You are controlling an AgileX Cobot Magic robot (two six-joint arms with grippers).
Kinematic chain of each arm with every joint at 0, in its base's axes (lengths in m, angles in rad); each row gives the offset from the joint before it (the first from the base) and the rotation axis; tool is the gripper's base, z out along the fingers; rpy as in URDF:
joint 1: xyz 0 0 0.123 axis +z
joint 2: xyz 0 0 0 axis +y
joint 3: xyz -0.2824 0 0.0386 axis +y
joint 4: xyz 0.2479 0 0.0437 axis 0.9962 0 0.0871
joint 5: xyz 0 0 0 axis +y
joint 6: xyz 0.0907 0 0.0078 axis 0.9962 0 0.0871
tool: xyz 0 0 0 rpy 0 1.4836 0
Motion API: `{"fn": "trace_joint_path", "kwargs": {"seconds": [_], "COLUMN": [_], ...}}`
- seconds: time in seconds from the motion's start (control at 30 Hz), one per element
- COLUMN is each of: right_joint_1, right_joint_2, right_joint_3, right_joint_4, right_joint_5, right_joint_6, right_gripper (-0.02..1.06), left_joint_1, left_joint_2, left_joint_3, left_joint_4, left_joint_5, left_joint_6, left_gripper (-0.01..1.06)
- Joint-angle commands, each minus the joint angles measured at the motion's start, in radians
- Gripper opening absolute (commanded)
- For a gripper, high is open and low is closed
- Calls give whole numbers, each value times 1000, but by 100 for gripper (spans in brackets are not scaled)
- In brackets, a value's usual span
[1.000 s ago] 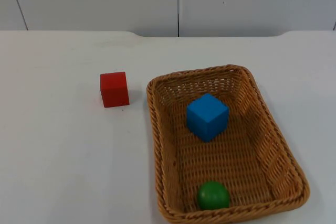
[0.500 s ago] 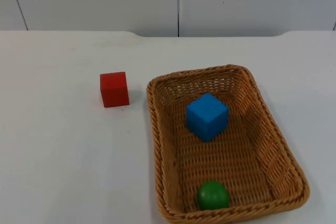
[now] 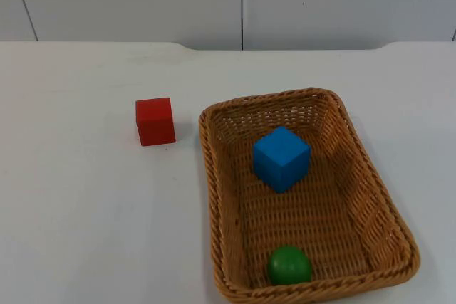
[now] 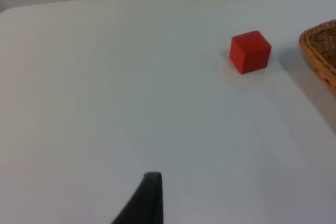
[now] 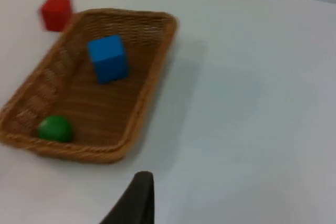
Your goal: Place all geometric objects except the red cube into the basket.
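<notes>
Nothing has moved over the last second in the top view: every object sits exactly where it was. To me that reads as task finished, arms pulled back, the right one still moving.

Blue cube (image 3: 281, 159) is inside the basket (image 3: 214, 176), toward the far half, flat on the weave and clear of the walls. Green ball (image 3: 289, 265) is also inside, at the near end, close against the near rim. Red cube (image 3: 155, 121) stays out on the table (image 3: 85, 218), just beside the basket's far-left corner, not touching it. That's the one that should stay out, so the layout matches the task.

Count: one blue cube, one green ball, one red cube, one basket. Two shapes in, one out. No other shapes on the table that I can see.

Left tool (image 4: 149, 203): one black fingertip visible over bare table, well apart from the red cube. Can't tell how far it's spread; nothing seen in it.

Right tool (image 5: 137, 200): one fingertip visible, above the table on the basket's near side, apart from the rim. Same story: opening unreadable, no sign of anything held.

My read: no remaining pick, nothing left to place.
</notes>
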Motion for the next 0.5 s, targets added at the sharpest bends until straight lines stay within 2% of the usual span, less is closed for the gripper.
{"fn": "trace_joint_path", "kwargs": {"seconds": [0.0, 0.07, 0.2, 0.47], "right_joint_1": [-68, -160, -229, -249], "right_joint_2": [-4, -4, -4, -4], "right_joint_3": [1, 1, 1, 1], "right_joint_4": [2, 2, 2, 2], "right_joint_5": [-7, -7, -7, -7], "right_joint_6": [-1, -1, -1, -1], "right_gripper": [105, 105, 105, 105], "left_joint_1": [3, 3, 3, 3], "left_joint_2": [-3, -3, -3, -3], "left_joint_3": [5, 5, 5, 5], "left_joint_4": [-3, -3, -3, -3], "left_joint_5": [4, 4, 4, 4], "left_joint_6": [2, 2, 2, 2], "left_gripper": [105, 105, 105, 105]}}
